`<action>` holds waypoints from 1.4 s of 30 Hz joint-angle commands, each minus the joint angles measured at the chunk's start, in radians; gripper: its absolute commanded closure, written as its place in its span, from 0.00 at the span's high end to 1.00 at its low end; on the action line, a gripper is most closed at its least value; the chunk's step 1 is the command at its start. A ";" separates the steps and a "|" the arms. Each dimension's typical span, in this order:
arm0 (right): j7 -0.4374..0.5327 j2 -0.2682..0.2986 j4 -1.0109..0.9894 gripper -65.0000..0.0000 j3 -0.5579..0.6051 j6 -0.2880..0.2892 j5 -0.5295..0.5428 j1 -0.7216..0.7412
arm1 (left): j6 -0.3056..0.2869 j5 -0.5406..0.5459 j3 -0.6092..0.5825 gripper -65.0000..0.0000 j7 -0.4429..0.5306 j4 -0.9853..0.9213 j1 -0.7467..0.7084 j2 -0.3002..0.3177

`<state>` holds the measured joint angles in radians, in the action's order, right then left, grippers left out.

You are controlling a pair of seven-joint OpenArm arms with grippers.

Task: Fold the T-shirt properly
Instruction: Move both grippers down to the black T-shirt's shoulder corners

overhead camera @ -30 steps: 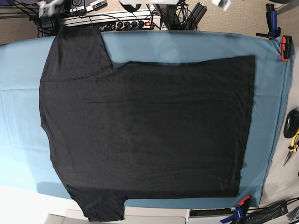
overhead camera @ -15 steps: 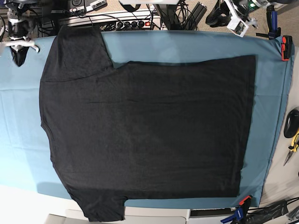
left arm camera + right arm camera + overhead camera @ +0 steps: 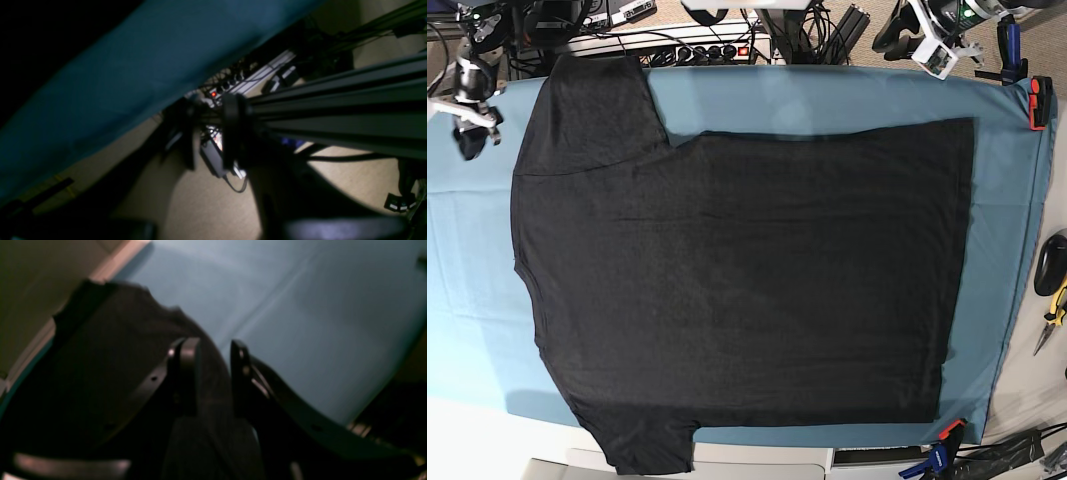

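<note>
Both grippers hang apart from the T-shirt point(image 3: 747, 280), which lies spread flat on the teal table cloth point(image 3: 827, 100).

Right gripper point(image 3: 472, 140), at the left edge of the base view, hovers over bare cloth just beside the shirt's upper sleeve; its wrist view shows the two fingers point(image 3: 186, 373) parted, nothing between them, with the dark sleeve and cloth below. Across the middle the plain black side of the shirt faces up, collar end to the left, hem to the right, lower sleeve hanging over the table's near edge. Left gripper point(image 3: 917, 45), at the top right, sits beyond the cloth's far edge; its wrist view shows blurred fingers point(image 3: 232, 130) slightly apart, empty, against a black frame rail point(image 3: 350, 103) and floor. An orange clamp point(image 3: 1039, 100) grips the cloth's right corner.
</note>
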<state>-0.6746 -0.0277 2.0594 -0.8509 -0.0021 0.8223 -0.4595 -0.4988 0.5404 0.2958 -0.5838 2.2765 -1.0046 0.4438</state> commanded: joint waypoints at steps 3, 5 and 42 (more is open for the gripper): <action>-0.014 0.012 -0.069 0.25 -0.008 0.026 0.072 -0.003 | -0.007 0.010 0.003 0.19 0.015 0.013 -0.012 0.008; -0.054 0.018 -0.127 0.25 -0.008 0.065 0.119 -0.003 | -0.007 0.010 0.003 0.19 0.015 0.013 -0.012 0.008; -0.216 0.153 -0.306 0.25 0.092 0.397 0.026 -0.078 | 0.008 -0.025 0.001 0.20 0.015 0.012 0.091 0.005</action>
<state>-0.8986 0.1146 1.7374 -0.7547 0.3904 0.8394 -0.5316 -0.4900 0.5053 0.2955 -0.5842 2.2753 -0.9047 0.4435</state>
